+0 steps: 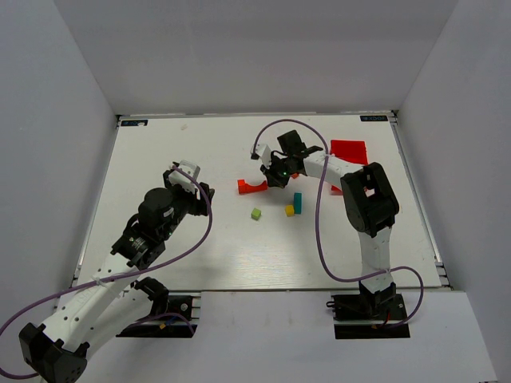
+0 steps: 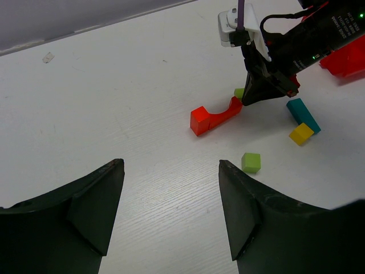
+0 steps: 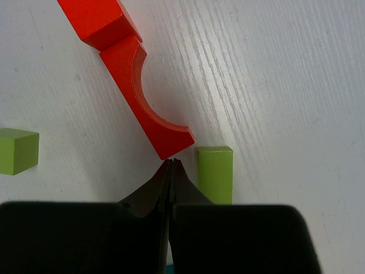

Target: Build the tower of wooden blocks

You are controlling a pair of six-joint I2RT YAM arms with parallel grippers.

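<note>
The red arch lies flat mid-table; it also shows in the left wrist view and the right wrist view. My right gripper is shut and empty, its tips at the arch's right end. A lime-green block lies just beside those tips. A lime-green cube, a yellow cube and a teal bar lie nearer the arms. My left gripper is open and empty, to the left of the blocks.
A red plastic bin sits at the back right, behind the right arm. The right arm's purple cable loops over the table's right half. White walls enclose the table on three sides.
</note>
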